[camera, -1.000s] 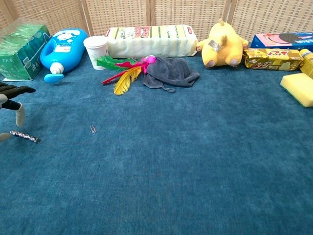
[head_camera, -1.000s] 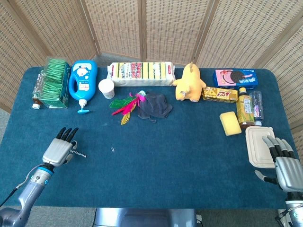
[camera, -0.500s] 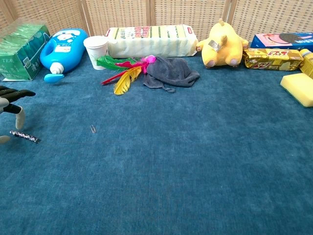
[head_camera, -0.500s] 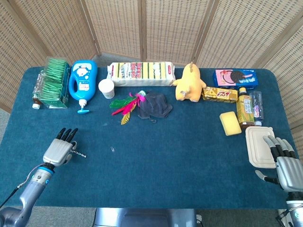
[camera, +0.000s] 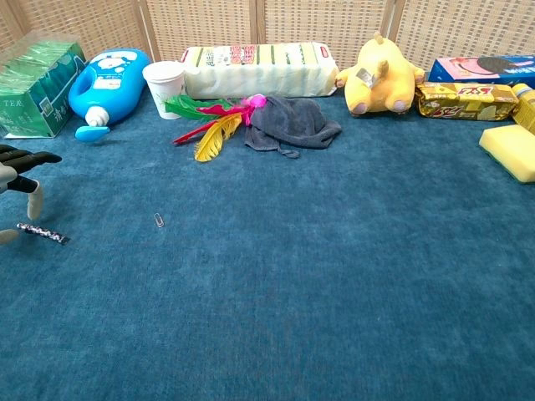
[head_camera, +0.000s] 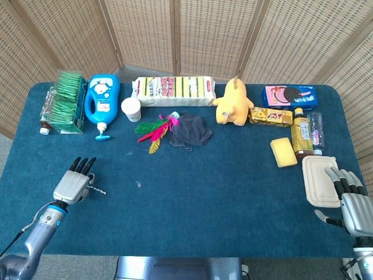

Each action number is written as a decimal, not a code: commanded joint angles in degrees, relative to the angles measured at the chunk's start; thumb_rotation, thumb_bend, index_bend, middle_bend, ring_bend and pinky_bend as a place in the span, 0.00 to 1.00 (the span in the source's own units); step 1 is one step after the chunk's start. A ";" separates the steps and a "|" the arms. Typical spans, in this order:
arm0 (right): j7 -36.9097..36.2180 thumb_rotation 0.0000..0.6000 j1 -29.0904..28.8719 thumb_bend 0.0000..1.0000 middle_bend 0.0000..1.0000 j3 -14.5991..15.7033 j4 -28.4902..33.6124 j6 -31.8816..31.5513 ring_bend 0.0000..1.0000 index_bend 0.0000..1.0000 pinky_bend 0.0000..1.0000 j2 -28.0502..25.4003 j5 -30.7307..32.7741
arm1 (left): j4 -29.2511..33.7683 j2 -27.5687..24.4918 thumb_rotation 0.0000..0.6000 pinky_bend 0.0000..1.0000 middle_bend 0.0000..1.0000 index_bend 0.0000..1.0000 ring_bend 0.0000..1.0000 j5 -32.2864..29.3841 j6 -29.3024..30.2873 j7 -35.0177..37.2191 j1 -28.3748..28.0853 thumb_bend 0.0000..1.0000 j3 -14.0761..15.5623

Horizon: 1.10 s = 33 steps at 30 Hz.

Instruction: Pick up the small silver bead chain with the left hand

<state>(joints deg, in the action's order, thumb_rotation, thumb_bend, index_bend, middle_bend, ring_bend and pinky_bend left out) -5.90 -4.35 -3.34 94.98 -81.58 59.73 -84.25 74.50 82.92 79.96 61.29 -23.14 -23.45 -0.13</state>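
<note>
Since a second ago your left hand (head_camera: pixel 72 185) has barely shifted. The bead chain (camera: pixel 42 233) lies flat on the blue table (head_camera: pixel 221 192), near left, just right of that hand (fingers apart, holding nothing). Your right hand (head_camera: pixel 352 204), also spread and empty, sits beside the white lidded box (head_camera: pixel 319 180).

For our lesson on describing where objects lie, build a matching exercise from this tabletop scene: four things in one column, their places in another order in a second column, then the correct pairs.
Things
1. yellow plush toy
2. bead chain
3. paper cup
4. yellow sponge

Places
A. right beside the left robot hand
B. between the blue bottle and the long striped package
C. in front of the gold snack bar, near the table's right side
D. back row, right of the long striped package

Pairs: 1-D, 2-A, 3-B, 4-C
</note>
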 commanded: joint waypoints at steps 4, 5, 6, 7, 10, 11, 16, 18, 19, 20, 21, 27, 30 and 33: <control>-0.39 1.00 0.02 0.00 0.00 -0.03 0.02 0.03 0.00 0.00 0.00 -0.16 0.07 | -0.21 0.41 1.00 0.00 0.00 0.45 0.00 -0.10 0.11 -0.63 -0.13 0.61 0.06; -0.44 1.00 0.02 0.00 0.00 -0.04 0.01 0.02 0.00 0.00 0.00 -0.19 0.07 | -0.21 0.43 1.00 0.00 0.00 0.45 0.00 -0.15 0.14 -0.68 -0.12 0.62 0.06; -0.51 1.00 0.02 0.00 0.00 -0.04 0.01 0.01 0.00 0.00 0.00 -0.23 0.08 | -0.20 0.45 1.00 0.00 0.00 0.45 0.00 -0.26 0.18 -0.70 -0.09 0.62 0.04; -0.58 1.00 0.03 0.00 0.00 -0.03 0.02 0.04 0.00 0.00 0.00 -0.27 0.09 | -0.21 0.45 1.00 0.00 0.00 0.45 0.00 -0.36 0.16 -0.83 -0.08 0.62 0.07; -0.71 1.00 0.02 0.00 0.00 0.02 0.09 0.11 0.00 0.00 0.00 -0.37 0.06 | -0.44 0.38 1.00 0.00 0.00 0.45 0.00 -0.38 0.26 -1.83 -0.07 0.63 0.28; -0.70 1.00 0.02 0.00 0.00 0.03 0.11 0.08 0.00 0.00 0.00 -0.40 0.01 | -0.50 0.42 1.00 0.00 0.00 0.45 0.00 -0.45 0.26 -1.97 -0.04 0.63 0.35; -0.65 1.00 -0.01 0.00 0.00 0.07 0.11 0.18 0.00 0.00 0.00 -0.35 0.02 | -0.63 0.85 1.00 0.00 0.00 0.45 0.00 -0.44 0.35 -2.03 -0.15 0.63 0.39; -0.76 1.00 -0.01 0.00 0.00 0.05 0.11 0.16 0.00 0.00 0.00 -0.40 0.05 | -0.68 0.98 1.00 0.00 0.00 0.45 0.00 -0.47 0.42 -2.08 -0.19 0.63 0.36; -0.80 1.00 0.00 0.00 0.00 0.05 0.11 0.15 0.00 0.00 0.00 -0.41 0.05 | -0.68 1.00 1.00 0.00 0.00 0.45 0.00 -0.49 0.42 -2.10 -0.20 0.63 0.37; -0.88 1.00 0.01 0.00 0.00 0.04 0.11 0.12 0.00 0.00 0.00 -0.44 0.02 | -0.68 1.02 1.00 0.00 0.00 0.45 0.00 -0.51 0.41 -2.13 -0.21 0.63 0.39; -0.94 1.00 0.02 0.00 0.00 0.04 0.12 0.09 0.00 0.00 0.00 -0.46 0.01 | -0.69 1.04 1.00 0.00 0.00 0.45 0.00 -0.52 0.41 -2.16 -0.21 0.63 0.41; -1.20 1.00 0.08 0.00 0.00 0.05 0.13 -0.05 0.00 0.00 0.00 -0.58 -0.09 | -0.75 1.21 1.00 0.00 0.00 0.46 0.00 -0.59 0.50 -2.50 -0.22 0.63 0.51; -1.24 1.00 0.18 0.00 0.00 0.13 0.40 -0.40 0.00 0.00 0.00 -0.71 -0.51 | -1.17 1.49 1.00 0.00 0.00 0.47 0.00 -0.32 0.81 -3.26 -0.27 0.65 0.62; -1.45 1.00 0.26 0.00 0.00 0.25 0.59 -0.62 0.00 0.00 0.00 -0.84 -0.88 | -1.40 1.85 1.00 0.00 0.00 0.47 0.00 -0.32 0.95 -3.74 -0.28 0.66 0.64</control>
<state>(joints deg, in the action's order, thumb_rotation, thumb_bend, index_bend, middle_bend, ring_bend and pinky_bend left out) -7.33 -4.10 -3.10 95.55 -82.19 58.91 -85.12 73.13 84.68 79.65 62.19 -26.83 -23.72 0.50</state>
